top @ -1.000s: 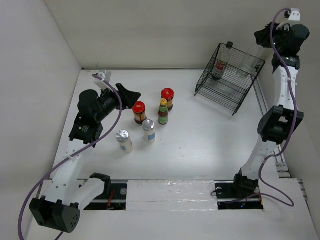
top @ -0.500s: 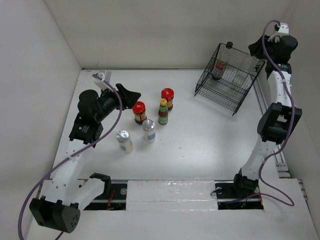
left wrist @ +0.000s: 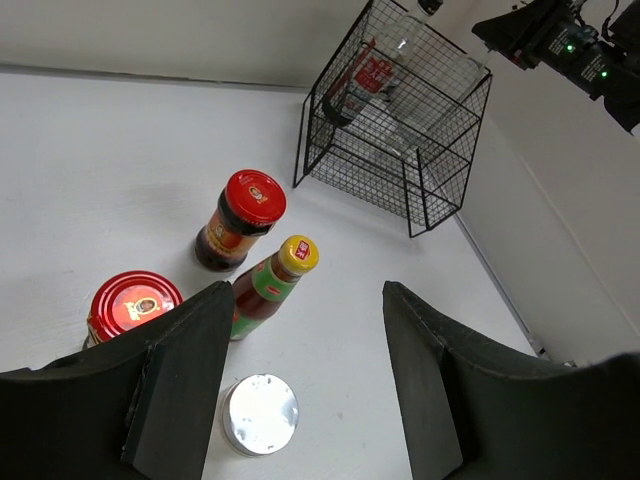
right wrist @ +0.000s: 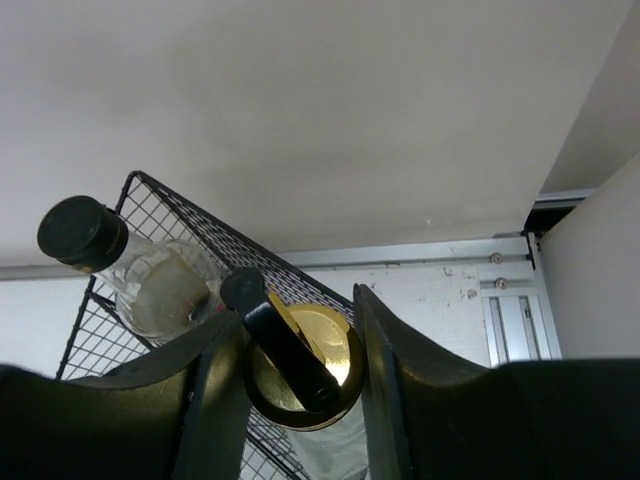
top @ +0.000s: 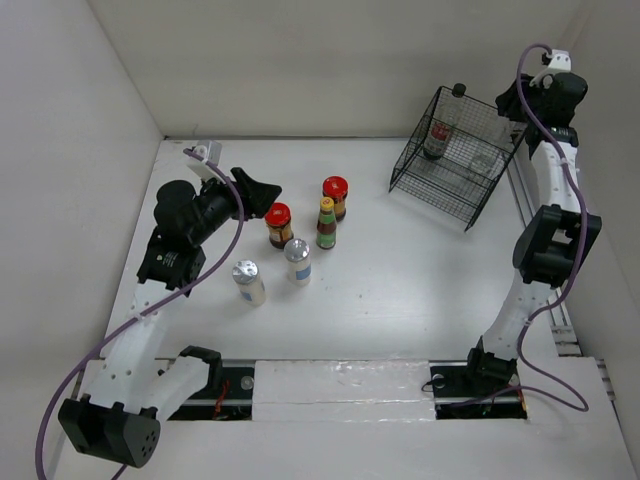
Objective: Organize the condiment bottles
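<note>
Over the far-right wire rack (top: 452, 168), right hand (right wrist: 298, 345) grips the clear bottle (right wrist: 328, 335); left hand (left wrist: 305, 300) hangs released and empty above a red-lidded jar (left wrist: 133, 305) on the counter (top: 400, 275).

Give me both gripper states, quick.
Left gripper: open, holding nothing.
Right gripper: closed on the clear bottle, gripping its gold cap.
</note>
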Tool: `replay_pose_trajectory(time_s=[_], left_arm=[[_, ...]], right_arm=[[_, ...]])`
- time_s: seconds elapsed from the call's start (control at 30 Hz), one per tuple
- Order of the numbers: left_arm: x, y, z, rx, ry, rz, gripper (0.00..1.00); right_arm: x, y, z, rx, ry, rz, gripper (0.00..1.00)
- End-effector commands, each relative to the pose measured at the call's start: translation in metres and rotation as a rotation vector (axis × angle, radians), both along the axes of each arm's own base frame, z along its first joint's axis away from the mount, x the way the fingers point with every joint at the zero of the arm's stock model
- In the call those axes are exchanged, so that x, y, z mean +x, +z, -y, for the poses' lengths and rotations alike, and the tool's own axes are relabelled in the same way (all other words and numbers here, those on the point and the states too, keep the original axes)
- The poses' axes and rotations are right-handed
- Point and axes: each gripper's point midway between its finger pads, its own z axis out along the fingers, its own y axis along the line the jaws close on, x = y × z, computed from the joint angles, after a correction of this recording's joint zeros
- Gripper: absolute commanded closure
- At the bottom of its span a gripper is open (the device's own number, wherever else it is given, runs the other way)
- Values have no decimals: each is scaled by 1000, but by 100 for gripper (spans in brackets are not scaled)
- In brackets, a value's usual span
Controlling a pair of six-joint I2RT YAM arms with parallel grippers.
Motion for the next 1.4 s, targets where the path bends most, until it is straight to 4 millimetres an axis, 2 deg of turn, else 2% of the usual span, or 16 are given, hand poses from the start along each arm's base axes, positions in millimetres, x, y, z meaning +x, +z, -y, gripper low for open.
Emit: replay_pose_trajectory(time_s=[0.0, 0.2, 0.4, 0.57, 0.7, 0.8, 0.83, 0.97, 1.07, 1.1, 1.13, 1.2, 1.23, 1.27, 1.33, 1.37], left_arm=[[-5, 15, 0, -11, -18, 63, 43], [-5, 15, 0, -11, -18, 63, 43], [-5, 15, 0, -11, -18, 63, 43], [-4, 15, -1, -11, -8, 63, 43], [-2, 12, 0, -9, -8, 54, 43], [-1, 12, -2, -8, 1, 54, 43], [-1, 12, -2, -8, 1, 54, 43], [0, 14, -3, -8, 11, 54, 43], [3, 12, -8, -3, 48, 46, 43], [4, 9, -10, 1, 57, 34, 42], [5, 9, -11, 2, 66, 34, 41], [6, 7, -13, 5, 77, 26, 41], [6, 9, -14, 6, 88, 24, 41], [7, 9, -16, 7, 97, 24, 41], [6, 10, -18, 8, 109, 25, 41], [6, 10, -18, 8, 109, 25, 41]], right_arm=[[-12, 90, -2, -104, -21, 191, 50], [-12, 86, 6, -129, -59, 167, 43], [-9, 87, 6, -112, -62, 175, 19], [-25, 141, 10, -105, -119, 289, 0], [-51, 206, 9, -95, -164, 419, 0], [-68, 233, -1, -91, -164, 470, 0], [-82, 255, -15, -95, -145, 518, 0], [-99, 261, -70, -131, -45, 527, 0], [-110, 243, -152, -111, 170, 484, 14], [-114, 234, -171, -103, 220, 467, 28], [-111, 202, -192, -89, 271, 400, 55], [-125, 186, -230, -61, 348, 380, 85], [-135, 168, -267, -47, 427, 345, 93], [-142, 141, -286, -41, 467, 295, 100], [-163, 120, -330, -18, 550, 272, 100], [-171, 87, -344, -8, 583, 211, 98]])
